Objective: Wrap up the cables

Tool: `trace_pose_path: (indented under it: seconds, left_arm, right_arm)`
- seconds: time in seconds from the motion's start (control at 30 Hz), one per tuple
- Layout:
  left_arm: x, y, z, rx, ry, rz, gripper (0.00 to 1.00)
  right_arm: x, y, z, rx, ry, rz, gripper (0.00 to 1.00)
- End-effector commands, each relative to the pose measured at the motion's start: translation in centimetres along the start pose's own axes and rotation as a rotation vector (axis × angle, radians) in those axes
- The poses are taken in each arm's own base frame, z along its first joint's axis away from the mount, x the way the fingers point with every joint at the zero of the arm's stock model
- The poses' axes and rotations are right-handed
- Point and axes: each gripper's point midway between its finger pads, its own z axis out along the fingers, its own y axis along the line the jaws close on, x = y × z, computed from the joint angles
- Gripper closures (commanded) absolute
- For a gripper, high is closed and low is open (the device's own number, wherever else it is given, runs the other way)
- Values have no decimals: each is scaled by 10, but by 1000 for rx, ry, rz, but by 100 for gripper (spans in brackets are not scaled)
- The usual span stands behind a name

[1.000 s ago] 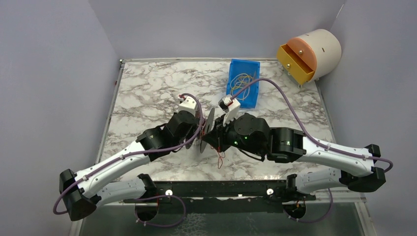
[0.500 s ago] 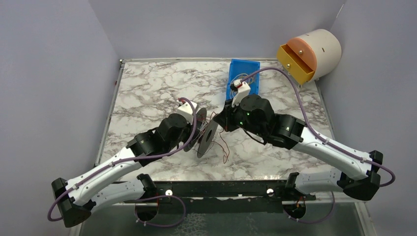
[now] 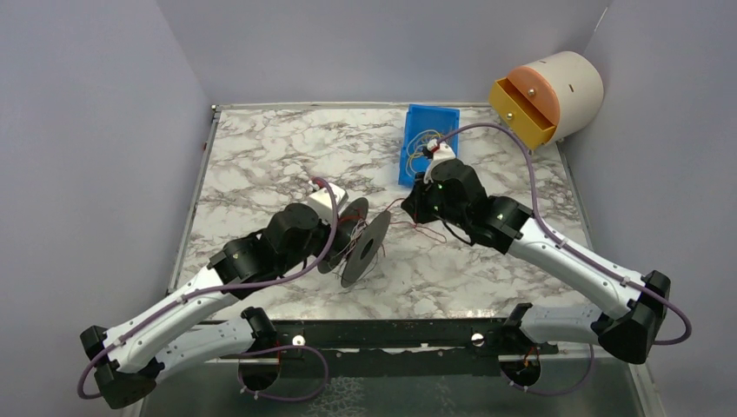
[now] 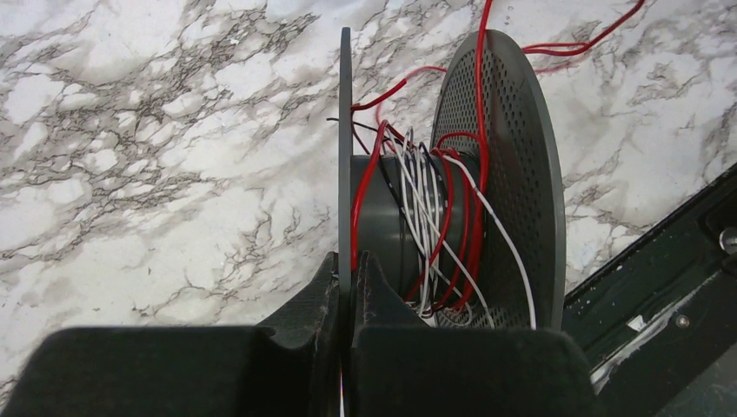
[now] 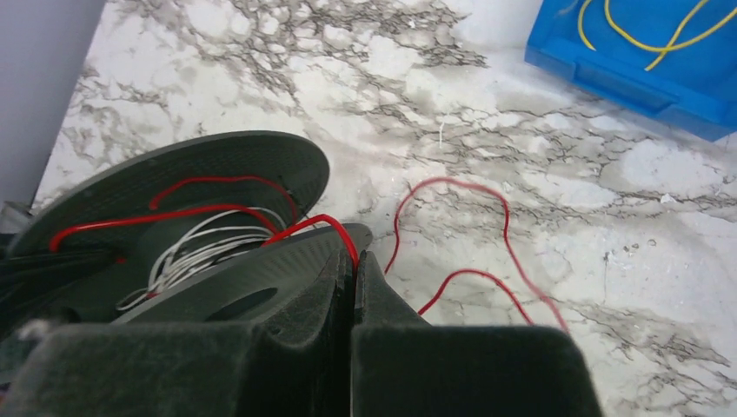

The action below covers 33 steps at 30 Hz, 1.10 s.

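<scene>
The left hand [image 4: 350,265] clamps a flange of the spool [image 4: 508,165], toward the near edge of the surface [image 3: 261,148]. The right hand [image 5: 354,261] pinches a red strand of the cables [image 5: 452,187], which are half wound there. Hold that strand taut and lay turns between the flanges.

Wears glossy white shells on the long links of the left arm [image 3: 174,306] and right arm [image 3: 565,256], with black housings at each joint. Carries a lilac hose [image 3: 513,148] tied along each. Shows small green lights [image 3: 439,184] near the right wrist. Ends in a blocky matte-black left gripper [image 4: 349,261] and right gripper [image 5: 352,261].
</scene>
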Motion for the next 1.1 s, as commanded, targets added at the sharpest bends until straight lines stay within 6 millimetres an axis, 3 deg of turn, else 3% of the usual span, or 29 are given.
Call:
trace_pose_path:
  seconds: [0.0,0.23,0.4,0.53,0.8,1.07]
  left_arm:
    - [-42,-13,-27,87,-122,-15,100]
    - [-63,-20,-48,142,-166,-21,100]
    - [-81,-28,-63,195,-204,-31,100]
    - [-90,-29,-68,200,-221,-42,100]
    - [-119,-22,-82,162,-292,-85,100]
    - [-144,-9,-86,73,-341,-122,100]
  right_arm:
    - [1,-16,11,36,-30,5,96]
    - [25,-42,31,104,-22,41,90]
    - [40,-47,45,90,-16,54,89]
    - [48,-50,52,85,-7,56,83]
    - [53,-40,52,6,-15,27,62]
    - [46,-19,31,-140,-53,-34,42]
